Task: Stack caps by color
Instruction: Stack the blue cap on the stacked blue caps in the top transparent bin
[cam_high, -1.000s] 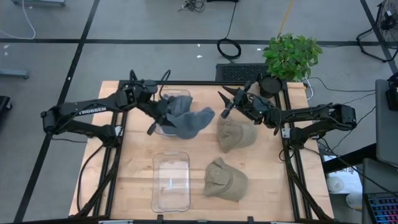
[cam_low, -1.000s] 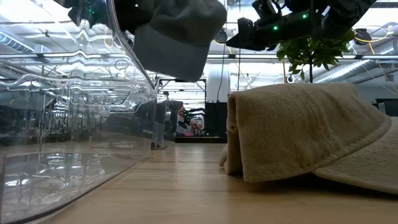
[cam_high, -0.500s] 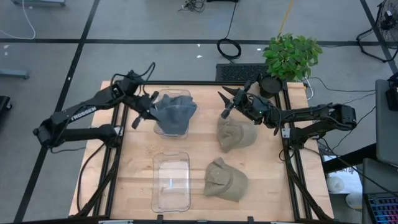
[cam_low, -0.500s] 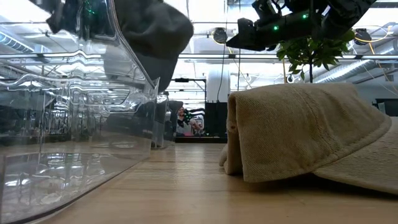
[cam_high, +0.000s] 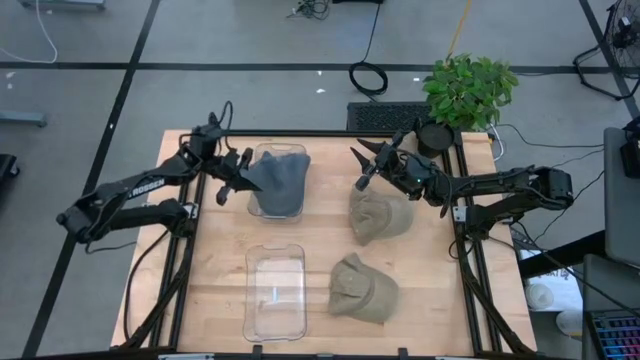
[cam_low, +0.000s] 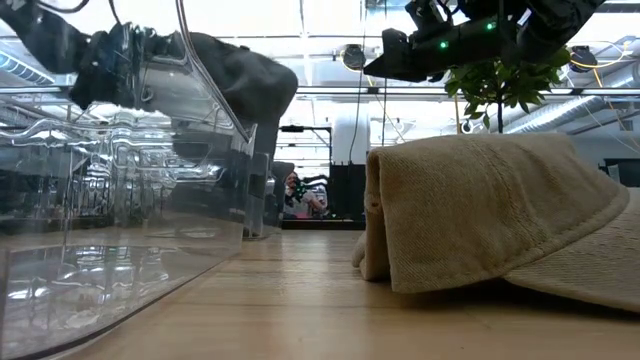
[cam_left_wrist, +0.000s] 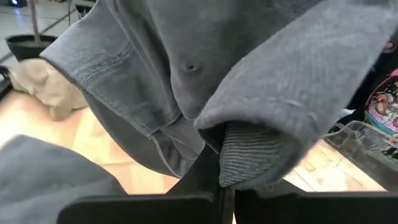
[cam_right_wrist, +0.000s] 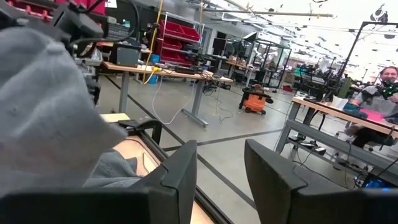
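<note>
A slate blue-grey cap (cam_high: 278, 178) sits over the far clear bin (cam_high: 262, 208). My left gripper (cam_high: 238, 175) is at the cap's left side, shut on it. The low view shows the cap (cam_low: 245, 80) sagging over the bin's rim. More grey fabric (cam_left_wrist: 50, 171) lies below it in the left wrist view. One tan cap (cam_high: 380, 213) lies right of the far bin and a second tan cap (cam_high: 362, 288) lies near the front. My right gripper (cam_high: 363, 170) hovers open above the far tan cap's far-left edge and touches nothing. My left gripper pinches a folded edge of the blue-grey cap (cam_left_wrist: 239, 158) between its two shut fingers; a ribbed inner band shows at the fold. It comes in from the table's left, slanting down. The cap spreads away from the fingers over the far bin, slack.
A second clear bin (cam_high: 275, 290) stands near the front edge, left of the near tan cap. A potted plant (cam_high: 468, 90) and a keyboard (cam_high: 385, 115) sit beyond the table's far right corner. Bare wood shows along the left side and the front right.
My left gripper has moved toward the table's left and far side and come down, still shut on the blue-grey cap. The cap, which hung past the far bin's right side, has swung left and settled over the bin. The right arm has kept still.
</note>
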